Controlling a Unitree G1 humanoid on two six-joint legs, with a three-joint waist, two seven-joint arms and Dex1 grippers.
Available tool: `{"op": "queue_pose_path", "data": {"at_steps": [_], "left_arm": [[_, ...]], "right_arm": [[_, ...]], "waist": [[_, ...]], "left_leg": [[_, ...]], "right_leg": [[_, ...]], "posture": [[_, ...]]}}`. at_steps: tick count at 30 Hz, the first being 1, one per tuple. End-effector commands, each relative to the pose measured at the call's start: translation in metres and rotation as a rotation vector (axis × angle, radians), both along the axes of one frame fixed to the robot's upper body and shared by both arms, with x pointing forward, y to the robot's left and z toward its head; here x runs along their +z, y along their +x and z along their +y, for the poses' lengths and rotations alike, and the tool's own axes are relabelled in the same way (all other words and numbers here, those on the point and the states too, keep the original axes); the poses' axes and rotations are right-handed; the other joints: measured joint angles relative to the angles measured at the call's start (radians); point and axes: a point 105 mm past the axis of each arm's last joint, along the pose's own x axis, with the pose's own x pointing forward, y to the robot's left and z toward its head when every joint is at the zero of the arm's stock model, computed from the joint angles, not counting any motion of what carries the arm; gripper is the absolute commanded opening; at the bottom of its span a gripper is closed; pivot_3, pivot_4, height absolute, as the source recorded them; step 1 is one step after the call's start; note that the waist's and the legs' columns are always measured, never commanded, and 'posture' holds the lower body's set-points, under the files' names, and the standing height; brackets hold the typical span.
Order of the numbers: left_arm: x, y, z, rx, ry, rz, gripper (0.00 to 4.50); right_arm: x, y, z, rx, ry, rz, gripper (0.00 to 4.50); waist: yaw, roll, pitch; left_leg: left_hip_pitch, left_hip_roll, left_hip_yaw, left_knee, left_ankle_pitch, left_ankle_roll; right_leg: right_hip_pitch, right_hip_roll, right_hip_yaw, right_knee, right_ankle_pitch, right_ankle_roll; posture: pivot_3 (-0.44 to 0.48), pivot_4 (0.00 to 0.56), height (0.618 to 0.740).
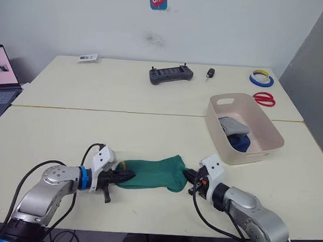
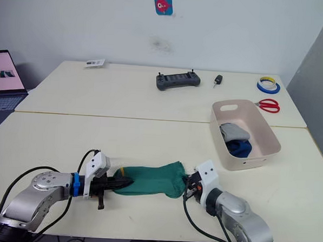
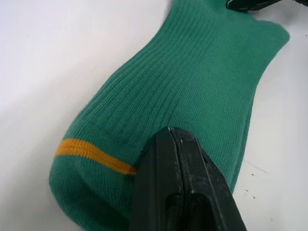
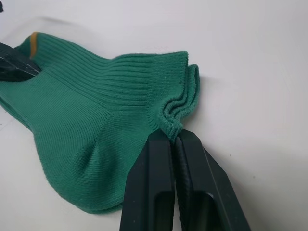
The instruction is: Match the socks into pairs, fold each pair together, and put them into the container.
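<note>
Left wrist view: the left gripper, its two black fingers pressed together, pinches the toe end of the green ribbed ankle socks, just past the yellow-orange toe stripe. From these fingertips the fabric runs straight away toward the right gripper, which is likewise clamped, on the bunched cuff edges; two cuff layers show there, so this appears to be the green pair laid one on the other. Seen from the head camera, the left gripper and right gripper face each other along one line, with the green socks stretched flat on the cream table between them, so the long axis lies from hand to hand. A fold would, by this reading, bring one end over the other along that axis.

Beyond the right gripper, forward and to its outer side, stands the pale pink-beige plastic tub, already holding a grey bundle above a dark blue one. It lies well apart from the left gripper and near the right one, so the right arm is the likelier carrier.
</note>
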Motion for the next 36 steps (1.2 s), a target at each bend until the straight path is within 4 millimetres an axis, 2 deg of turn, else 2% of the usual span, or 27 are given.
{"op": "queue_pose_path", "data": {"at_steps": [1, 5, 7, 10, 13, 16, 23, 29, 36], "left_arm": [[0.021, 0.006, -0.008, -0.042, -0.036, -0.051, 0.0], [0.031, 0.016, -0.021, -0.065, -0.061, -0.084, 0.0], [0.032, 0.02, -0.026, -0.071, -0.073, -0.084, 0.0], [0.023, 0.026, -0.039, -0.116, -0.061, -0.076, 0.0], [0.013, 0.026, -0.042, -0.146, -0.021, -0.054, 0.0], [0.001, 0.03, -0.039, -0.145, 0.03, -0.029, 0.0], [-0.009, 0.026, -0.032, -0.129, 0.058, -0.016, 0.0], [-0.011, 0.022, -0.034, -0.12, 0.052, -0.015, 0.0], [-0.009, 0.019, -0.033, -0.094, 0.037, -0.02, 0.0]], "right_arm": [[0.026, 0.006, -0.006, -0.015, 0.036, -0.108, 0.04], [0.032, 0.007, -0.022, -0.023, 0.019, -0.127, 0.04], [0.034, 0.007, -0.028, -0.021, 0.011, -0.131, 0.04], [0.04, 0.005, -0.028, 0.029, 0.002, -0.137, 0.04], [0.044, 0.003, -0.024, 0.059, 0.003, -0.142, 0.04], [0.052, -0.001, -0.014, 0.112, 0.009, -0.155, 0.04], [0.063, -0.009, 0.015, 0.265, 0.043, -0.104, 0.04], [0.057, -0.002, 0.048, 0.31, 0.113, 0.05, 0.04], [0.045, 0.004, 0.07, 0.331, 0.134, 0.158, 0.04]], "waist": [[0.001, -0.002, 0.002], [0.001, -0.003, 0.003], [0.003, -0.003, 0.003], [0.002, -0.003, 0.003], [-0.005, -0.003, 0.003], [-0.004, -0.003, 0.003], [-0.003, -0.003, 0.003], [-0.007, -0.003, 0.003], [-0.009, -0.003, 0.003]], "left_leg": [[0.0, 0.0, 0.0, 0.0, 0.0, 0.0], [-0.002, 0.0, 0.0, 0.0, 0.0, 0.0], [-0.008, -0.001, -0.001, 0.002, 0.0, 0.0], [-0.011, -0.001, 0.0, 0.003, 0.0, 0.0], [-0.011, 0.0, -0.001, 0.003, 0.0, 0.0], [-0.011, 0.0, -0.002, 0.003, 0.0, 0.0], [-0.011, 0.001, -0.002, 0.003, 0.0, 0.0], [-0.01, 0.001, -0.003, 0.003, 0.0, 0.0], [-0.01, 0.0, -0.002, 0.003, 0.0, 0.0]], "right_leg": [[0.0, 0.0, 0.0, 0.0, 0.0, 0.0], [-0.002, 0.0, 0.0, 0.0, 0.0, 0.0], [-0.006, 0.0, -0.002, 0.0, 0.0, 0.0], [-0.008, 0.0, -0.001, 0.001, 0.0, 0.0], [-0.009, 0.001, -0.001, 0.001, 0.0, 0.0], [-0.009, 0.003, -0.002, 0.002, 0.0, 0.0], [-0.008, 0.003, -0.001, 0.002, 0.0, 0.0], [-0.008, 0.003, -0.001, 0.002, 0.0, 0.0], [-0.009, 0.002, -0.001, 0.002, 0.001, 0.0]], "posture": [[0.0, 0.15, 0.74], [0.0, 0.15, 0.74], [0.0, 0.15, 0.74], [0.0, 0.15, 0.74], [0.0, 0.15, 0.74], [0.0, 0.15, 0.74], [0.0, 0.15, 0.74], [0.0, 0.15, 0.74], [0.0, 0.15, 0.74]]}}
